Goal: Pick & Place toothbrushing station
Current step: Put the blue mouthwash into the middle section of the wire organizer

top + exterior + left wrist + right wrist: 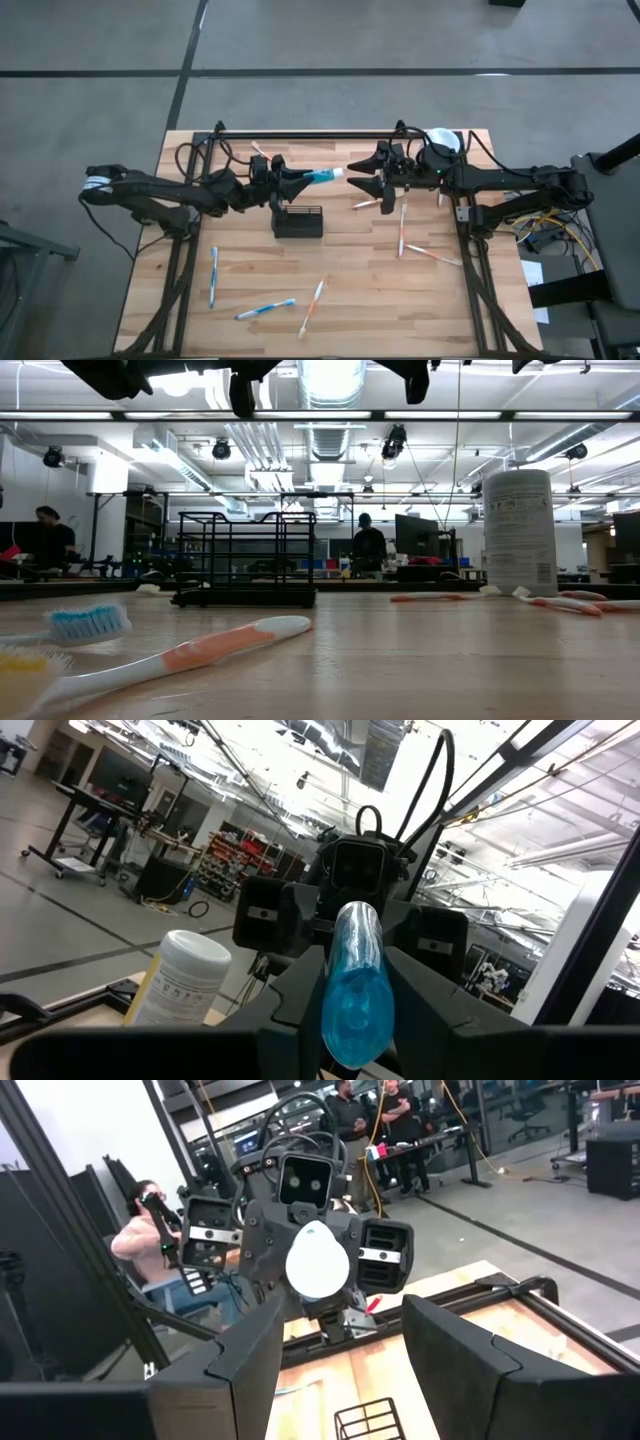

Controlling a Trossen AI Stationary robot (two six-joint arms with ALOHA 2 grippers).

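A translucent blue toothpaste tube (320, 177) with a white cap (317, 1262) hangs in the air over the table's middle, with my left gripper (292, 181) shut on it. The cap points at my right gripper (358, 176). That gripper is open, with one finger (250, 1355) on each side of the cap's line, and it touches nothing. The toothbrushing station, a small black wire basket (298, 222), stands on the wood just nearer than the tube. It also shows in the low view as the basket (245, 560). My left gripper pinches the tube's wide rear end (352, 1020) between its two fingers. The fingers come level from the table's left and lie along the tube. The tube sticks straight out past the fingertips, cap end tilted slightly up, clear of the table and basket.
A white-topped canister (443, 142) stands at the far right, behind my right arm. Orange toothbrushes (402, 230) lie right of the basket. Blue toothbrushes (213, 276) and another orange one (313, 306) lie toward the near edge. A black rail (310, 134) runs along the far edge.
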